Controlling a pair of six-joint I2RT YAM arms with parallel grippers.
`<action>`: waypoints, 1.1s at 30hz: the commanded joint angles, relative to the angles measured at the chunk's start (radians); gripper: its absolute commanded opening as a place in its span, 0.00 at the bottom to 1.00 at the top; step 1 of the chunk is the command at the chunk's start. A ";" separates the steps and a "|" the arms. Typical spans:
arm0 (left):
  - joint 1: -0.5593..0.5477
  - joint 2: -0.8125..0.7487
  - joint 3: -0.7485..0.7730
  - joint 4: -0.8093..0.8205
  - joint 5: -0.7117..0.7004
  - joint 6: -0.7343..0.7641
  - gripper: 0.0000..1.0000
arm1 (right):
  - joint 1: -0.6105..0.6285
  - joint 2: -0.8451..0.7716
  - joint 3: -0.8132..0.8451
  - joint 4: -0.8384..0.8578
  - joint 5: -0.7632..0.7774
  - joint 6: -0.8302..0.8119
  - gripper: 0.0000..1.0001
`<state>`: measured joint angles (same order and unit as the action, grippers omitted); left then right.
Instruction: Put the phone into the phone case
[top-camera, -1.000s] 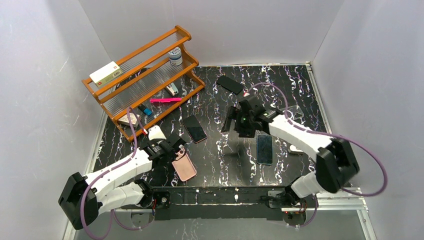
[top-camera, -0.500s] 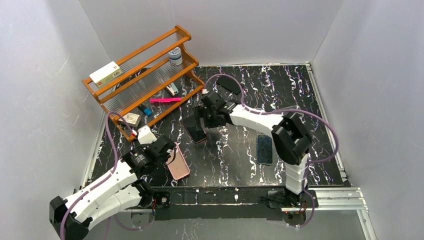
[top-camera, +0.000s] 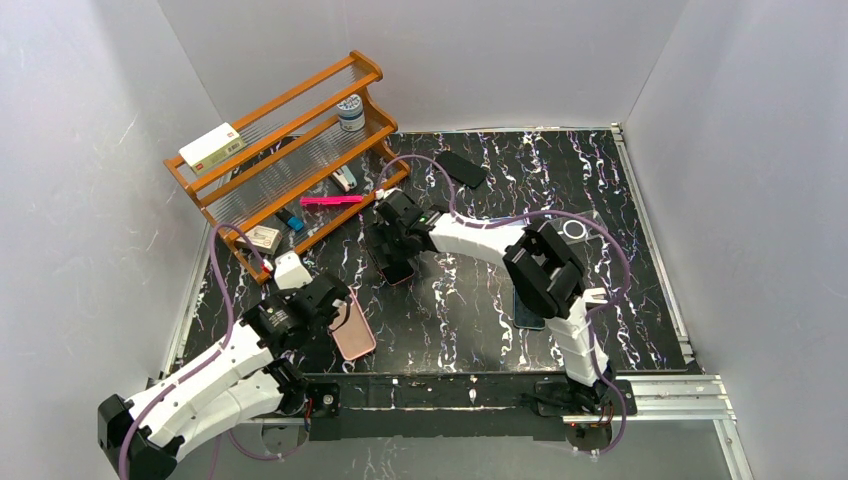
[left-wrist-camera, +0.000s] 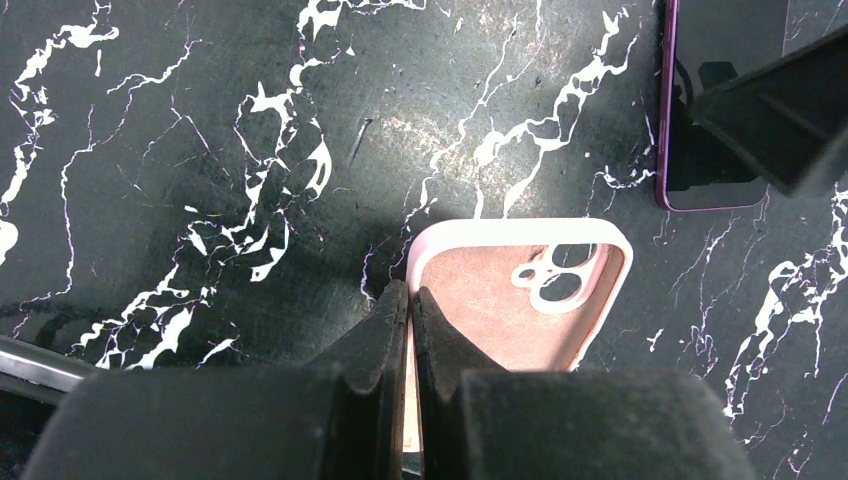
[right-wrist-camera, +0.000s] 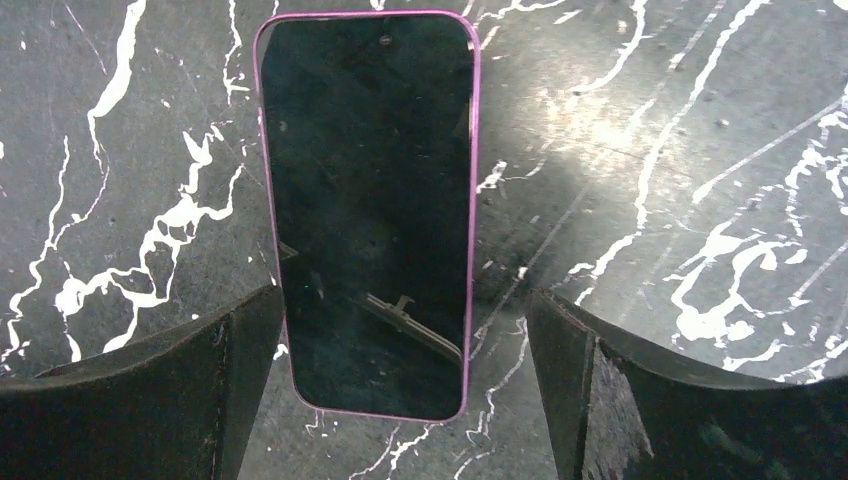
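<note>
the left tool (left-wrist-camera: 408, 310) pinches the rim of the case (left-wrist-camera: 500, 310) tight. the right tool (right-wrist-camera: 400, 300) hangs spread wide over the phone (right-wrist-camera: 370, 180), holding nothing.

The table (top-camera: 460, 320) is black marble-patterned with white veins, walled in white on three sides. At its far left corner stands a wooden rack (top-camera: 362, 72) set at an angle. A pink phone case (left-wrist-camera: 500, 310) lies open side up near the front left edge. Just beyond it, a phone (right-wrist-camera: 370, 210) with a purple rim lies screen up, apart from the case. Right of centre lies a second phone (top-camera: 527, 312), partly hidden. A black case (top-camera: 462, 168) rests toward the back, and a clear case (top-camera: 578, 229) lies at the right.
</note>
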<state>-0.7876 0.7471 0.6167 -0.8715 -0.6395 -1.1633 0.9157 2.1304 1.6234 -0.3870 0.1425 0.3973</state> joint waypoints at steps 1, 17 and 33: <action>0.001 -0.023 0.018 -0.012 -0.038 -0.001 0.00 | 0.038 0.032 0.073 0.011 0.070 -0.069 0.99; 0.001 -0.029 0.019 0.018 -0.014 0.011 0.00 | 0.069 0.147 0.164 -0.063 0.157 -0.108 0.98; 0.002 0.110 -0.008 0.238 0.171 0.104 0.00 | 0.019 -0.142 -0.232 -0.010 0.186 -0.002 0.63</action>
<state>-0.7876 0.7925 0.6163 -0.7414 -0.5369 -1.0866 0.9684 2.0956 1.5173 -0.3649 0.3058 0.3553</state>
